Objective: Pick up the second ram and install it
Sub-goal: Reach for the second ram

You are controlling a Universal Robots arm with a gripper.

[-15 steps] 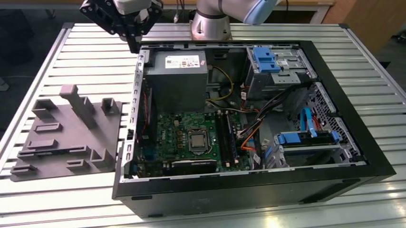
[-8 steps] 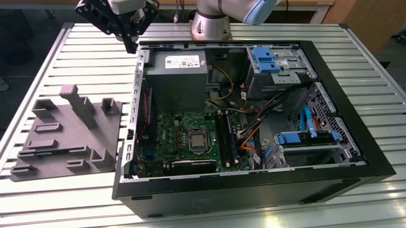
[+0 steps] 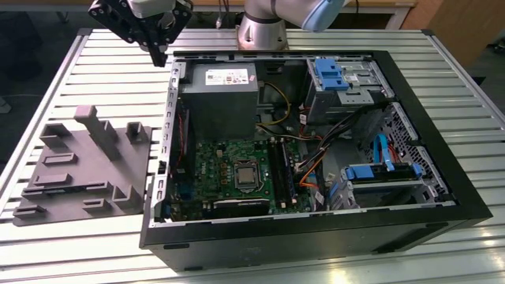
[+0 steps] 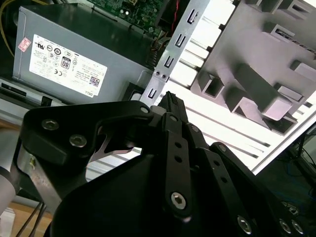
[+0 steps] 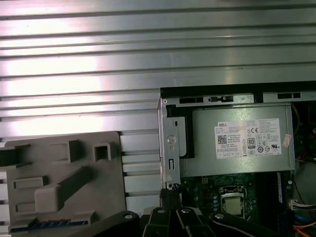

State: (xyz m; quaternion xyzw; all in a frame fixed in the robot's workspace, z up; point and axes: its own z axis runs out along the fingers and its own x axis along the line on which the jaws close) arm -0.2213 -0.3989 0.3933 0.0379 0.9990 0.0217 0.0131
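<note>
My gripper hangs above the slatted table, just behind the back left corner of the open computer case in the exterior view. Its black fingers are pressed together with nothing between them, and its tips point down near the case's metal edge. A thin dark strip with bluish marks, apparently the second ram, lies along the grey plastic tray, well apart from the gripper. The green motherboard with its silver chip lies inside the case, with long memory slots beside the chip.
The tray with raised blocks sits on the exterior view's left of the case. A grey power supply fills the case's back left. Blue drive brackets and loose cables crowd the exterior view's right side of the case.
</note>
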